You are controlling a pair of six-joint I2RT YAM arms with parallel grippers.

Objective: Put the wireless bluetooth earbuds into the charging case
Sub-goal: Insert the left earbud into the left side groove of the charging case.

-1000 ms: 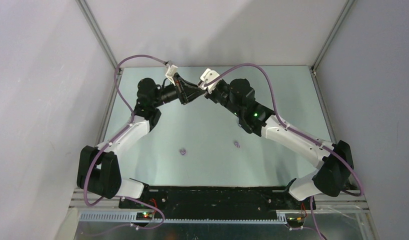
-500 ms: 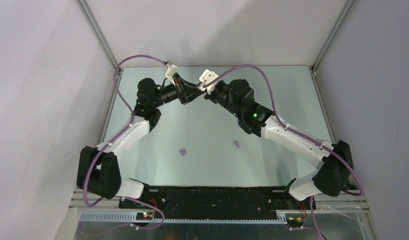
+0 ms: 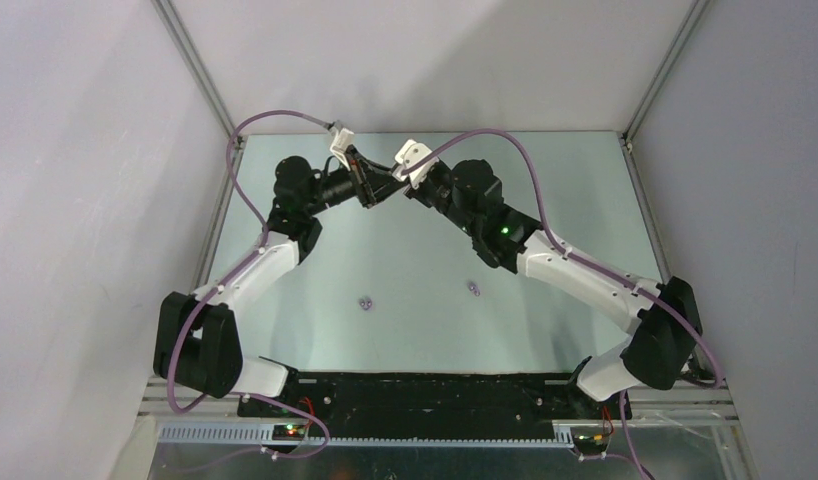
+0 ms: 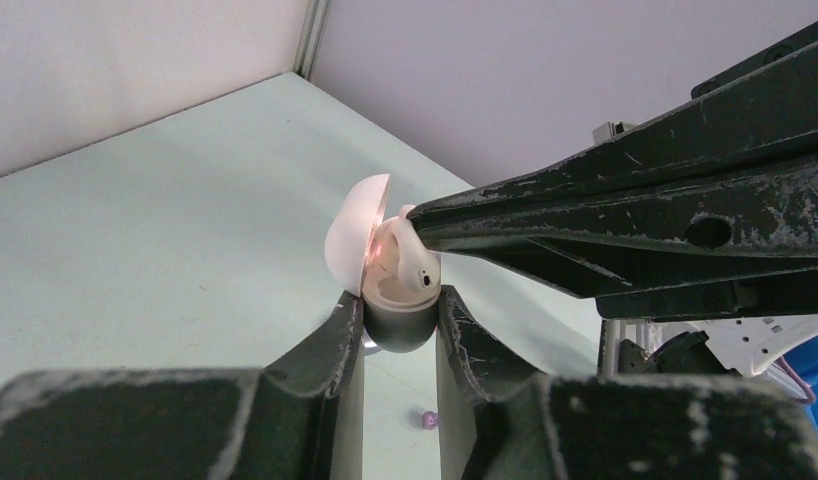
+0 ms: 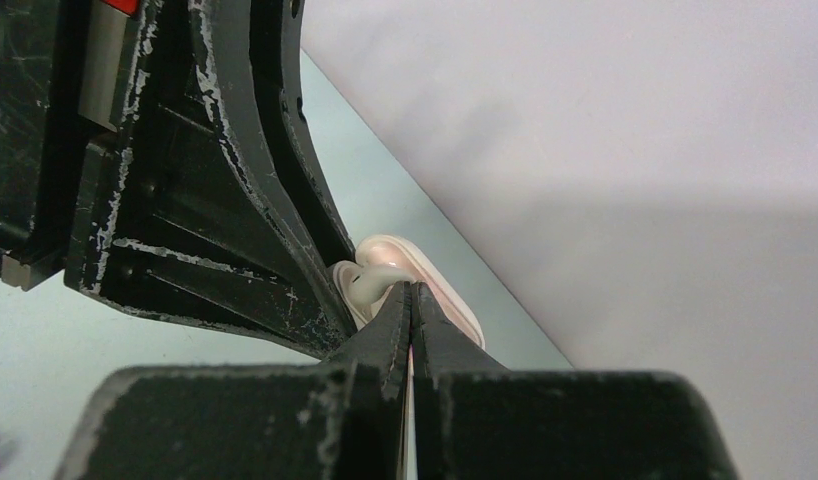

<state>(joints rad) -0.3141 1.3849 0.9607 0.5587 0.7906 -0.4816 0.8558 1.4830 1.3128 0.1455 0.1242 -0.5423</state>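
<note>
Edging left since a second ago, your right gripper (image 5: pixel 410 300), shut and pressing on a white earbud (image 4: pixel 415 272), meets the charging case (image 4: pixel 357 235) your left gripper (image 4: pixel 400 315) clamps; seating looks close.

Top external: fixed high behind the arm bases (image 3: pixel 425 402), aimed down across the whole table (image 3: pixel 405 310); bases at 6 o'clock, left gripper (image 3: pixel 383 193) and right gripper (image 3: pixel 409 190) near 12. Left wrist: close range, sighting along own fingers at the charging case (image 4: pixel 400 322). Right wrist: closer, from the opposite side. Shared by both: that case.
</note>
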